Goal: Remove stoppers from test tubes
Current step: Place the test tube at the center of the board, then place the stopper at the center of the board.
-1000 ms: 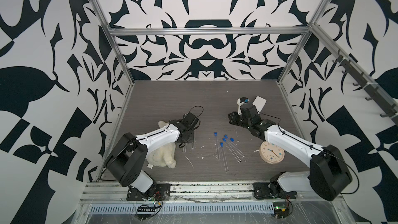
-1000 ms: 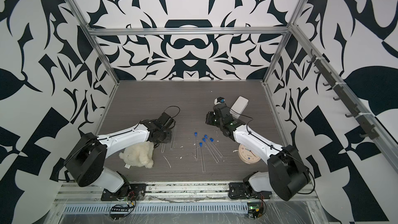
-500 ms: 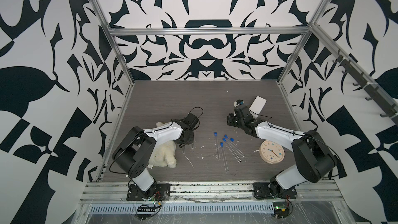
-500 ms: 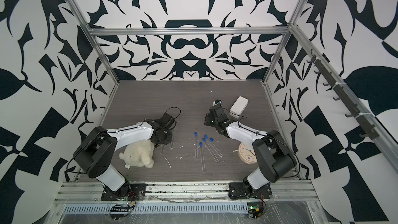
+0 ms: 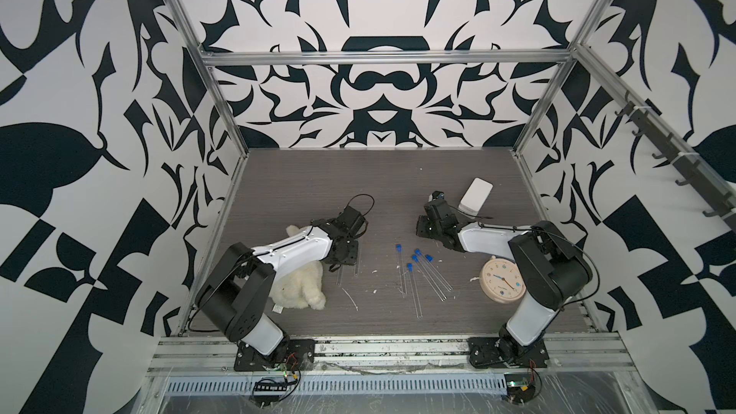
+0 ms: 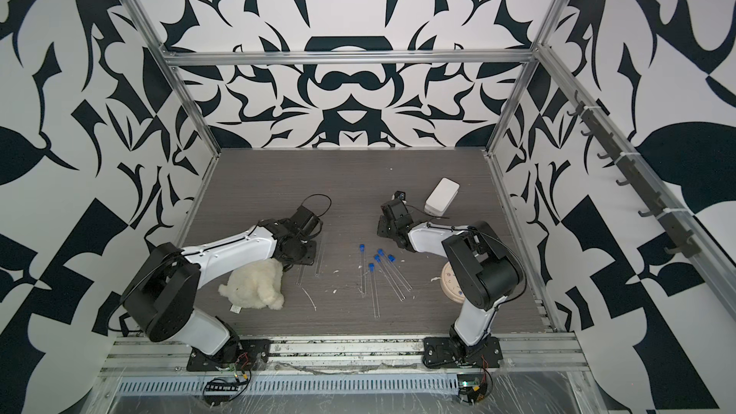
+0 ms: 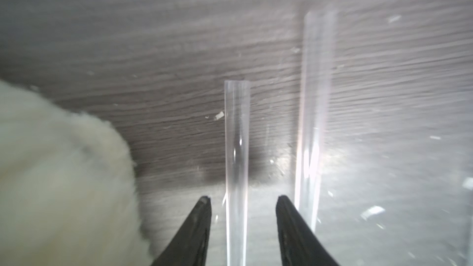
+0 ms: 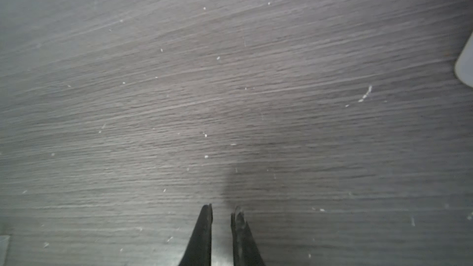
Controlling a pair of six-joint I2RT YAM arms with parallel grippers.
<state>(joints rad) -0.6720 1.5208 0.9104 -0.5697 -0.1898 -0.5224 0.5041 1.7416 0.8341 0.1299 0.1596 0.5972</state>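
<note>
My left gripper (image 7: 243, 197) stands open low over the table. A clear test tube (image 7: 236, 136) with no stopper lies between its fingers, with a gap on each side. A second bare tube (image 7: 314, 98) lies just beside it; both tubes (image 5: 338, 276) show by the plush in both top views. Several more test tubes (image 5: 428, 278) lie mid-table, and blue stoppers (image 5: 397, 247) sit on their far ends. My right gripper (image 8: 222, 207) is shut to a thin slit with nothing in it. It hangs over bare table (image 5: 423, 229), behind the stoppered tubes.
A white plush dog (image 5: 296, 286) lies against my left forearm. A round cream clock (image 5: 501, 280) lies under my right elbow. A white box (image 5: 475, 194) lies at the back right. White scraps (image 5: 350, 298) dot the dark wood table.
My left jaws have opened and let go of the bare tube, which now lies on the table. My right gripper has come down and leftward, and its elbow has pulled in.
</note>
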